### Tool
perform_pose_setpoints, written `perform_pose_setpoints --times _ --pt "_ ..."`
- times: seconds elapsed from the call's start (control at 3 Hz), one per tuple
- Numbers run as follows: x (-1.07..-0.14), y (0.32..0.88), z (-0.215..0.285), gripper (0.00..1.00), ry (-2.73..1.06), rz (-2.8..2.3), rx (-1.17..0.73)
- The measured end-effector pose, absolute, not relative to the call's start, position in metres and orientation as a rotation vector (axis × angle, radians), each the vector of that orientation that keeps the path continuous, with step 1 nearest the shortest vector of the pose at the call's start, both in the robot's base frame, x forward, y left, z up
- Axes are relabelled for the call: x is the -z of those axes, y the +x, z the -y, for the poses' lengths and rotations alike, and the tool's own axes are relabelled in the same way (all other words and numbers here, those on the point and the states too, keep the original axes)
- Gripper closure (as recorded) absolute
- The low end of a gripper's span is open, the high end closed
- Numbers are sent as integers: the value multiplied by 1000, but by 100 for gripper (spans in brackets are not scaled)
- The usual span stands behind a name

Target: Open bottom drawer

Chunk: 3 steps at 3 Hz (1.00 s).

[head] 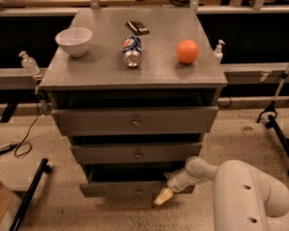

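Note:
The grey cabinet (pixel 135 71) has three drawers. The bottom drawer (pixel 120 189) is the lowest, thinnest grey front, with a dark gap above it; its small knob is hard to make out. My gripper (pixel 164 196) is at the right part of that front, its tan tip pointing down and left, just below the panel's lower edge. My white arm (pixel 250 196) reaches in from the lower right. The mid drawer (pixel 135 154) and top drawer (pixel 135 121) sit above.
On the cabinet top lie a white bowl (pixel 73 41), a soda can (pixel 132 51) on its side, an orange (pixel 188 51) and a small dark object (pixel 137 27). A black stand leg (pixel 279 129) is at the right, a black bar (pixel 31 196) at the lower left.

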State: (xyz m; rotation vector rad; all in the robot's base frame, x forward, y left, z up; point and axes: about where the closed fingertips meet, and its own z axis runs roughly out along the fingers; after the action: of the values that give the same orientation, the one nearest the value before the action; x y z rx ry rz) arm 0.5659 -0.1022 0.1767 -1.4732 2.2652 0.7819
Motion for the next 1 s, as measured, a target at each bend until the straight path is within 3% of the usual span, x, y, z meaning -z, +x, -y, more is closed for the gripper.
perform_pose_setpoints --times 1.0 --pt "-180 567 102 89 -1473 -2265 -782"
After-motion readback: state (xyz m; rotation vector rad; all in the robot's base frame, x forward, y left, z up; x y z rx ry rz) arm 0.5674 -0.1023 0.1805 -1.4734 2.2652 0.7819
